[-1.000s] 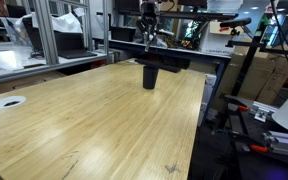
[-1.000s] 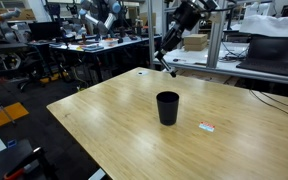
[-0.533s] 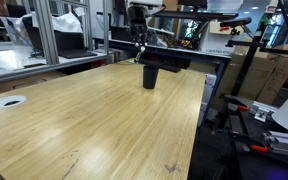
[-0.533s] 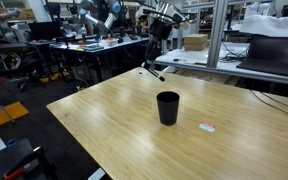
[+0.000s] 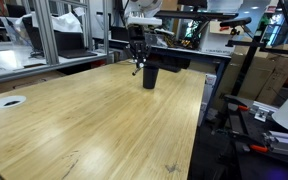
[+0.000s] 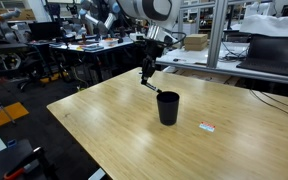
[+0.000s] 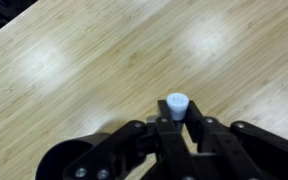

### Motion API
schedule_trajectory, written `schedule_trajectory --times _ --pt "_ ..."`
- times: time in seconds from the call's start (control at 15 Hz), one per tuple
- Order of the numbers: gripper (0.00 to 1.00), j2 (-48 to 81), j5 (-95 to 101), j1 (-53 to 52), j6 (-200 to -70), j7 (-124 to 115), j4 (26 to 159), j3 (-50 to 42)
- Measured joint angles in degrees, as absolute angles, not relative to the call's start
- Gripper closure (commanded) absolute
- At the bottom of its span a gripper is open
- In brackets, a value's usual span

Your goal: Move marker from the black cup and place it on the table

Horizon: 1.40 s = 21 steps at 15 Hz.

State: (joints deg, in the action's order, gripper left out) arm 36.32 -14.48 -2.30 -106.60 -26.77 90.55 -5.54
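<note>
My gripper (image 5: 137, 52) is shut on the marker (image 5: 137, 67), a thin dark stick that hangs below the fingers, above the table (image 5: 94, 130). It hovers just beside the black cup (image 5: 150, 76), higher than the rim. In the second exterior view the gripper (image 6: 147, 62) holds the marker (image 6: 151, 82) up and to the left of the cup (image 6: 168, 108). In the wrist view the marker's light end (image 7: 177, 104) sits between the fingers (image 7: 177, 125). The cup's rim (image 7: 69, 162) shows at lower left over the table (image 7: 84, 60).
A flat white disc with a hole (image 5: 9, 101) lies near one table edge. A small white and red item (image 6: 207, 126) lies on the wood beside the cup. Metal frames, benches and equipment stand around the table.
My gripper has moved sideways and down with the marker in it, coming close to the cup. The cup has not moved.
</note>
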Motion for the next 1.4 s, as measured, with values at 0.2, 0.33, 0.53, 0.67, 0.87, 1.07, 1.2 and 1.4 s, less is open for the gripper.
schedule_trajectory --times 0.2,0.33,0.53,0.67,0.87,1.07,1.2,1.4 --pt "0.95 36.2 -14.5 -2.3 -106.6 -26.8 91.4 -5.5" --pt "0.54 36.2 -14.5 -2.3 -106.3 -26.8 91.9 -5.5" --pt "0.4 36.2 -14.5 -2.3 -104.8 -26.8 92.1 -5.5" --pt "0.25 36.1 -14.5 -2.3 -103.9 -26.7 92.1 -5.5" --pt "0.05 36.1 -14.4 -2.3 -102.8 -26.7 92.1 -5.5" --pt "0.0 36.0 -14.4 -2.3 -99.0 -26.7 92.1 -5.5" --pt "0.0 35.8 -14.5 -2.2 -93.9 -26.7 92.1 -5.5" --pt "0.0 35.4 -15.4 -2.2 -91.9 -26.7 92.1 -5.5"
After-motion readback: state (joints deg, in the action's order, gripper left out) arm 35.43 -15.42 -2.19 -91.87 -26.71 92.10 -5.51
